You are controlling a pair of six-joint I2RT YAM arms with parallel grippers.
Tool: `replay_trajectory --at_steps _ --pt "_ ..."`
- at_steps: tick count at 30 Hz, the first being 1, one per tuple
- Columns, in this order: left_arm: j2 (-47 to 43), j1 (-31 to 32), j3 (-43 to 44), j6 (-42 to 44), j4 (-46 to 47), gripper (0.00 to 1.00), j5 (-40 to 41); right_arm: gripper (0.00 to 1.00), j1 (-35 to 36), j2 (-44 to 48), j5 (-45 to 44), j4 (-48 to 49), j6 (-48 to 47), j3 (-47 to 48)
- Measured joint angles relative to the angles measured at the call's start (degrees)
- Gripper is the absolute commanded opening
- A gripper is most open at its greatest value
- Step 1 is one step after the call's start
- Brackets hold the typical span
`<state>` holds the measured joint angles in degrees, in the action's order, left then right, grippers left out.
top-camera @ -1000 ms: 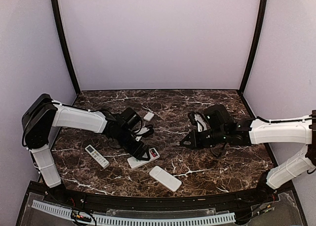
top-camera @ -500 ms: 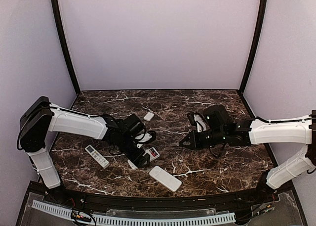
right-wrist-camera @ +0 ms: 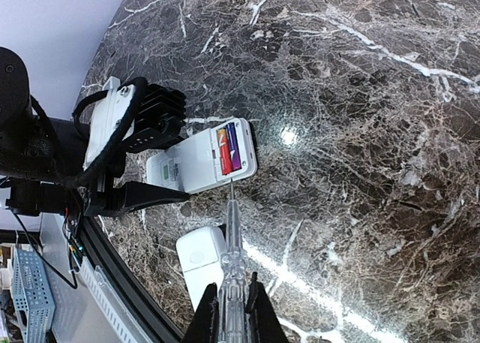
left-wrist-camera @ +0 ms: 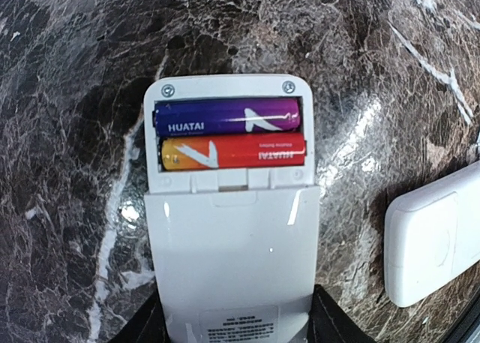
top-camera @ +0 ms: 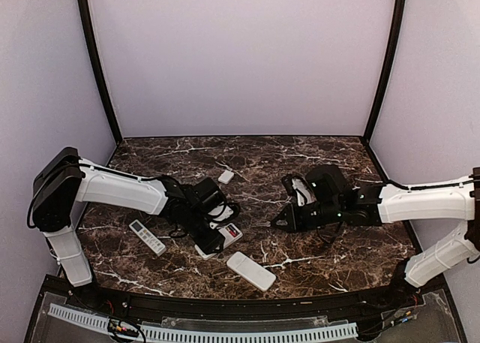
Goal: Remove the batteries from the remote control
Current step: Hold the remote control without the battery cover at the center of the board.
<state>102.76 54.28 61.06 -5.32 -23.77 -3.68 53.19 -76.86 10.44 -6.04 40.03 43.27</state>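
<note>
The white remote control (left-wrist-camera: 232,253) lies back up on the marble, its battery bay uncovered. Two batteries lie side by side in the bay, a purple one (left-wrist-camera: 226,118) and an orange-red one (left-wrist-camera: 232,151). My left gripper (left-wrist-camera: 236,324) is shut on the remote's lower end, one dark finger (left-wrist-camera: 142,324) against each side. In the top view this remote (top-camera: 231,234) sits under the left gripper (top-camera: 211,238). My right gripper (right-wrist-camera: 232,313) is shut on a clear plastic pick (right-wrist-camera: 231,238). The pick's thin tip is still in the air, short of the remote.
A second white remote (top-camera: 250,270) lies near the front edge, just under the pick (top-camera: 277,221). A remote with buttons (top-camera: 147,236) lies to the left. A small white cover (top-camera: 226,176) sits farther back. The walls close in on three sides.
My left gripper has slid a little toward the front and its jaws have narrowed onto the remote. My right arm has moved the pick slightly left, toward the battery bay.
</note>
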Motion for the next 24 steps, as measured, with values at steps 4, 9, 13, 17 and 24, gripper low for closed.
replay_trajectory --at_steps 4,9,13,17,24 --pt "0.24 0.07 0.44 0.42 -0.48 0.38 0.09 0.0 0.02 1.27 -0.52 -1.07 -0.04 -0.59" --pt "0.44 0.07 0.79 1.09 -0.85 0.35 0.04 0.0 0.02 4.5 -2.47 -4.09 -0.24 -0.59" --pt "0.66 0.07 1.18 2.91 -1.07 0.34 -0.22 0.0 0.02 6.62 -4.42 -6.49 0.13 -0.59" --pt "1.6 0.07 2.51 6.03 -1.77 0.32 -0.9 0.0 0.46 8.46 -5.81 -7.45 3.82 -1.31" --pt "3.1 -0.02 4.61 9.44 -3.41 0.31 -1.51 0.0 4.17 7.82 -7.15 -5.42 12.87 -4.22"
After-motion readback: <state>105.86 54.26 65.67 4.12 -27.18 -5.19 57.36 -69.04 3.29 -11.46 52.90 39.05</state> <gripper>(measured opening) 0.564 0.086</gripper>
